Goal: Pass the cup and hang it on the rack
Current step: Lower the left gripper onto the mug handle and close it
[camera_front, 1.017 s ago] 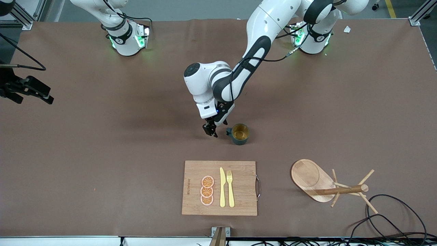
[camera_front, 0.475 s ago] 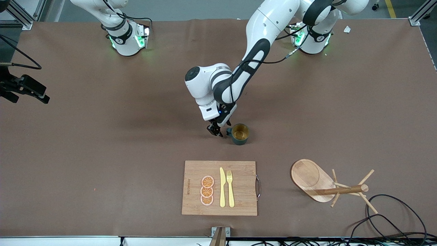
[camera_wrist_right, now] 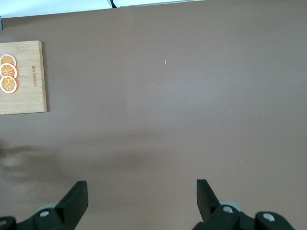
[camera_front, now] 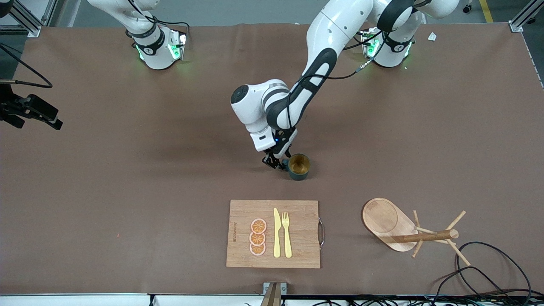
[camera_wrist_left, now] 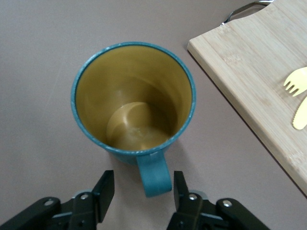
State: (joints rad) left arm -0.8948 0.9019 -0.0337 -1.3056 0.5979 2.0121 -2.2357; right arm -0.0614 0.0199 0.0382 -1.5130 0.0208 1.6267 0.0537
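Brown matting covers the table point(camera_front: 127, 191) from edge to edge, and most of it lies bare. Toward the right arm's end, the right claw point(camera_front: 32, 112) hangs over that open stretch close to the table's edge, its fingers point(camera_wrist_right: 74, 199) spread as wide as they go with nothing between them; this arm waits.

Near the middle of the table the left claw point(camera_front: 274, 163) is down at the cup point(camera_front: 298, 166), which stands upright on the matting with its tan inside showing. In the left wrist view the loop handle point(camera_wrist_left: 154, 175) sits between the two fingers point(camera_wrist_left: 104, 191), with a gap on either side: the claw is about half closed around the handle but not gripping it. Open matting surrounds the cup on all sides.

Nearer the front camera than the cup lies the bamboo cutting board point(camera_front: 297, 212), carrying three orange slices point(camera_front: 258, 237), a yellow knife point(camera_front: 276, 233) and a yellow fork point(camera_front: 287, 233). A line of printing runs along one short edge of the board, too small to read.

Toward the left arm's end, the rack point(camera_front: 386, 221) stands on its oval base, apart from the board, with black cables point(camera_front: 488, 263) looping near the table's edge beside it.
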